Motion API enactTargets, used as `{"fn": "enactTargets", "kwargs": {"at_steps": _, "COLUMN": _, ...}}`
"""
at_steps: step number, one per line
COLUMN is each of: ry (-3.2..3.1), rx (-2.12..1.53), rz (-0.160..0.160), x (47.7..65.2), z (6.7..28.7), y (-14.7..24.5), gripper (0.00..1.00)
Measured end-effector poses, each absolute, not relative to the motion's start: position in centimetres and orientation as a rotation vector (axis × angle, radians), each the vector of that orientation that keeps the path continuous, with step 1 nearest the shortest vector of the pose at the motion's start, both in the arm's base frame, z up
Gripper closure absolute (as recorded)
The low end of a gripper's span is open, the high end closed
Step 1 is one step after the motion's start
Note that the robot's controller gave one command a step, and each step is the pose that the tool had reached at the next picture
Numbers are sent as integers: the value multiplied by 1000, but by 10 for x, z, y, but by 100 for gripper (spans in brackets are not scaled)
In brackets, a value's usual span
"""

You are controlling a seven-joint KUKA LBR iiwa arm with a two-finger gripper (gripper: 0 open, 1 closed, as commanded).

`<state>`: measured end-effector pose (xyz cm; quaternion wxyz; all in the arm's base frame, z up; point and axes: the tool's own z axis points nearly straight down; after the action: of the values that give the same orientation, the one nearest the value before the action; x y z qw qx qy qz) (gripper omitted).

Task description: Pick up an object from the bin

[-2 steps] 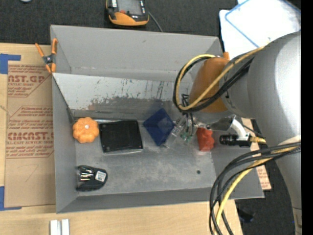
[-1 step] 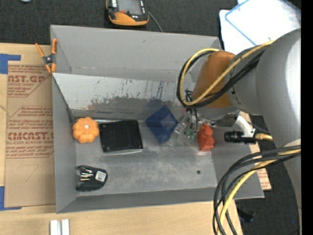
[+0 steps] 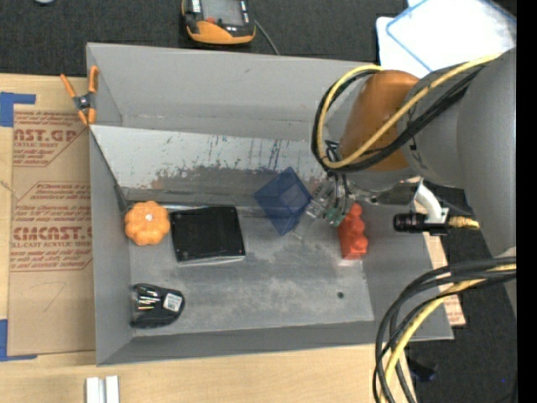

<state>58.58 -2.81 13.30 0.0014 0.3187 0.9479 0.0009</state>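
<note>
Five loose items in grey metal bin (image 3: 210, 82). End effector (image 3: 330, 206) is low on view-right side of bin, near foot of back wall, betw. two of them. Blue translucent cube (image 3: 281, 198) lies just to its view-left, touching or nearly so; can't tell which. Red plastic piece (image 3: 354, 235) lies just below it and a bit view-right, on bin floor. Can't tell how far open the end effector is, or whether it has hold of anything: its metal parts merge w/ the cube's near edge. Cube is see-through blue, boxy and tilted, not flat on a face. Red piece is small and lumpy, long axis running approx. back-to-front. Judgement: these two are the nearest candidates, so the next move turns on going view-left or view-right. Rest well apart, view-left: orange mini pumpkin (image 3: 147, 223) just beside flat black rectangular case (image 3: 207, 234); small black gadget w/ white label (image 3: 156, 304) in front-left corner.
</note>
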Motion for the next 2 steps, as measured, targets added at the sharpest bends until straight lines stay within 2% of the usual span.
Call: {"fn": "enactTargets", "kwargs": {"at_steps": 2, "ry": 2976, "rx": 998, "rz": 4, "x": 586, "z": 166, "y": -28, "gripper": 100}}
